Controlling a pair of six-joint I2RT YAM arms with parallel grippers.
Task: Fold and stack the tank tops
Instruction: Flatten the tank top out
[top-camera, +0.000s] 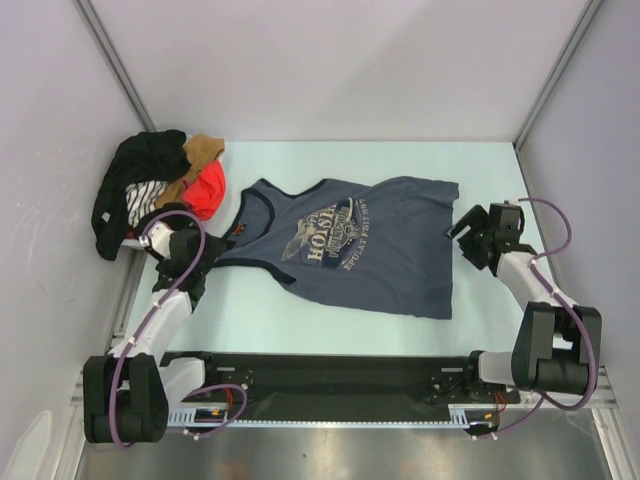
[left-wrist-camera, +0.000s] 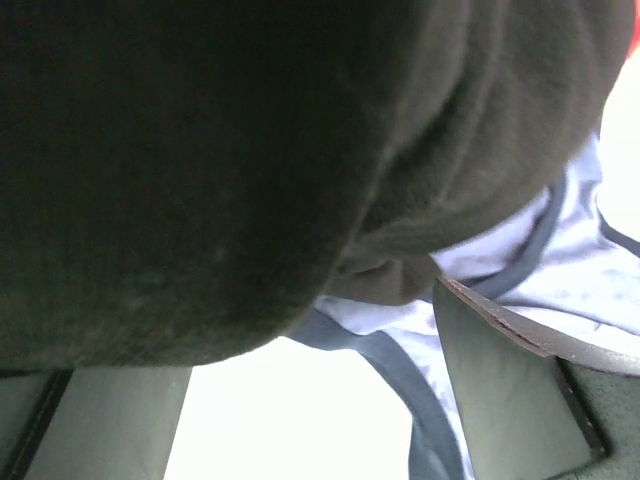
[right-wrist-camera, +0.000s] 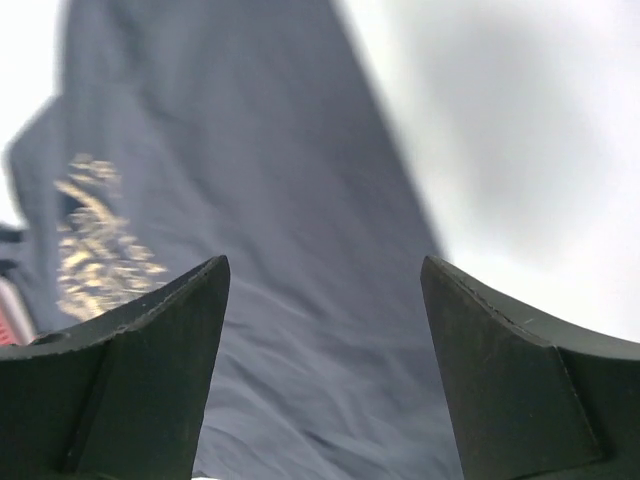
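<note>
1. Blue-grey tank top (top-camera: 370, 245) lies flat on the table (top-camera: 330, 325), its long axis running left to right, with the straps to the left and the hem to the right.
2. Left gripper (top-camera: 210, 256) is at the straps and right gripper (top-camera: 460, 238) is just beside the hem; both are spread wide and hold nothing.

Dark blurred cloth (left-wrist-camera: 200, 170) over most of the left wrist view, blue-grey tank top (left-wrist-camera: 580, 285) partly behind

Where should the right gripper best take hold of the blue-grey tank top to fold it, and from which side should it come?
Probably the hem, near one corner, coming in low from the right. The blue-grey tank top lies spread flat with its straps to the left and its straight hem facing the right gripper, whose jaws stand open just beside that edge.
</note>
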